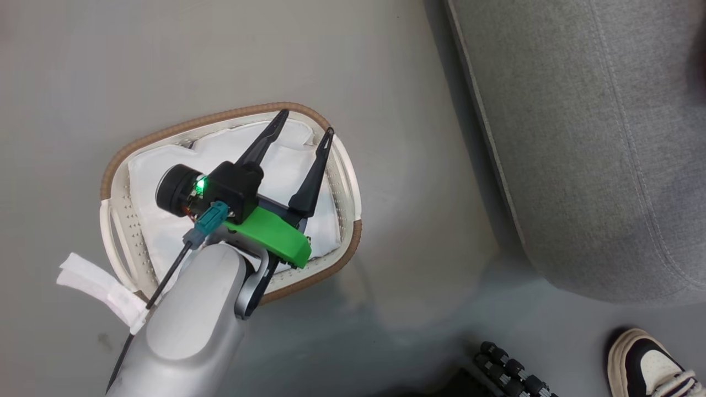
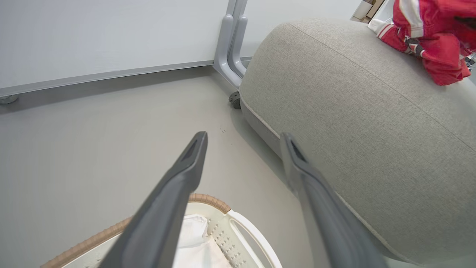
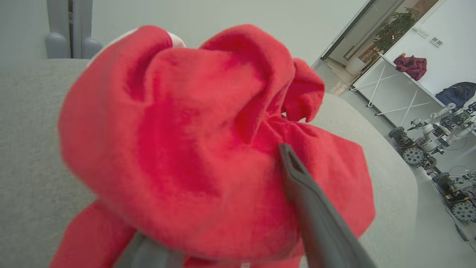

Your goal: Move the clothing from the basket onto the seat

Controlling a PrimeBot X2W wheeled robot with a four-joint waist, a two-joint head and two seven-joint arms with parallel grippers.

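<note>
Overhead, in the head view, a large grey fabric-upholstered seat [image 1: 595,138] is seen at the right. A small oval white perforated basket [image 1: 182,129] with a brown woven rim is set on the grey floor [image 1: 83,66], well apart from the seat's edge. A plain white lining sheet [image 1: 165,182] is laid inside the basket. The left claw [image 1: 306,121] is held over the basket's rim on the side nearer the seat, spread wide and holding nothing. A black-and-white shoe [image 1: 645,361] of a person is seen just off the seat's rounded corner.

Next, in the left wrist view, the left claw [image 2: 243,136] is shown wide open and empty, pointing at the floor beside the seat [image 2: 353,130]. The red clothing [image 2: 435,41] with white stripes is heaped on top of the seat, at its far end. The basket [image 2: 208,199] and its lining sheet [image 2: 193,230] are seen below, near the seat's base.

Lastly, in the right wrist view, the clothing [image 3: 167,149] is bunched above the seat [image 3: 29,149], over the right claw [image 3: 245,156]. One of the fingers [image 3: 316,216] is seen set well off the middle, so the claw is read as spread wide; the other is mostly buried under the cloth.
</note>
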